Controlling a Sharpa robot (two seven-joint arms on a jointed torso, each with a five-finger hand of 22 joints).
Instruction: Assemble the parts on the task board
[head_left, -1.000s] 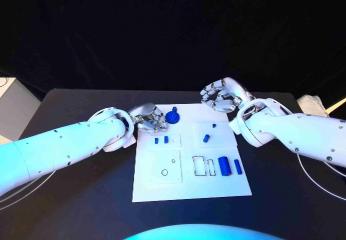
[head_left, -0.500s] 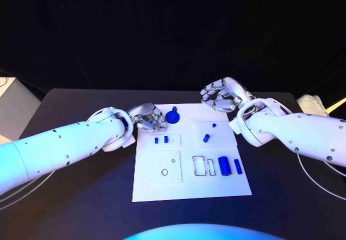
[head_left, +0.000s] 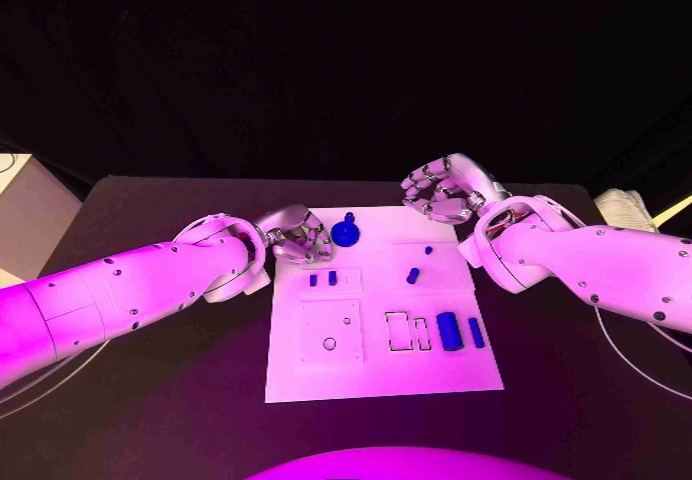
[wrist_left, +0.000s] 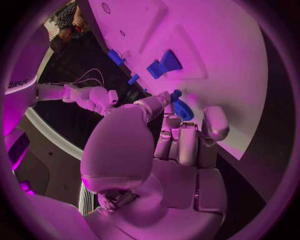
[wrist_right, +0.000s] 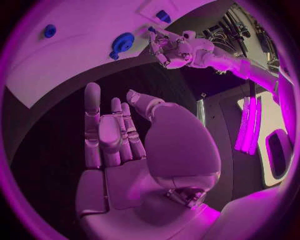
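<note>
Left hand: we see it (head_left: 296, 237) at the board's far left corner, its fingers curled in close together. In the left wrist view a small blue piece (wrist_left: 181, 109) sits right at its fingertips (wrist_left: 167, 120), but we cannot tell whether they pinch it or merely lie beside it.

Right hand: we find it (head_left: 444, 192) lifted off the far right corner of the board, over the black table (head_left: 159, 400). Its fingers (wrist_right: 92, 112) are loosely curled, with nothing between them.

Board: we see the white board (head_left: 378, 372) lying flat in the middle of the table, between the two arms.

Round knob piece: it (head_left: 346, 233) stands near the far edge of the board, just beside the left hand.

Pair of small pegs: they (head_left: 322, 279) sit side by side on the left half, nearer us than the knob piece.

Slanted peg: it (head_left: 413, 275) rests tilted on the right half.

Cylinder and bar: a thick cylinder (head_left: 447, 331) and a thinner bar (head_left: 476, 333) lie parallel at the right edge, just beside two outlined slots (head_left: 405, 331).
</note>
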